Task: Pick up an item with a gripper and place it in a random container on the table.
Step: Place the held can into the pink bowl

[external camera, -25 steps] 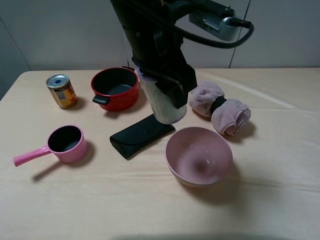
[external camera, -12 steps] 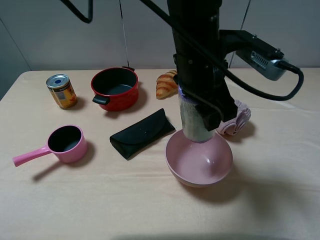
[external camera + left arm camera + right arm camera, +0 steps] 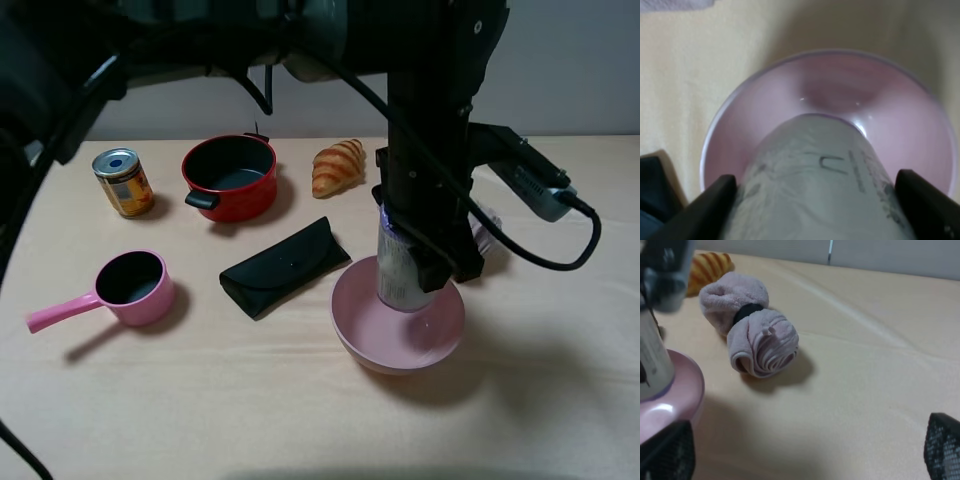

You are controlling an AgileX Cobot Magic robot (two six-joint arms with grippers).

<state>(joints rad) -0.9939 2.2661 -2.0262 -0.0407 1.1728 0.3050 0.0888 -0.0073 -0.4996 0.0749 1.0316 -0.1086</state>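
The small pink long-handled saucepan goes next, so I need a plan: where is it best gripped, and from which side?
Grip the small round pink saucepan by its long handle, from above, pinching across its narrow width. The handle lies low and juts out to the front left over the beige table, apart from other things; the round cup is wider.

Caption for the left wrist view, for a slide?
Left gripper grips the speckled cylinder, its far end pointing into the pink bowl.

The white speckled cylinder (image 3: 399,272), purple-blue wrapped at the top, hangs upright in the left gripper's (image 3: 816,207) black jaws, its lower end inside the wide pink bowl (image 3: 372,352), right of the table's middle.
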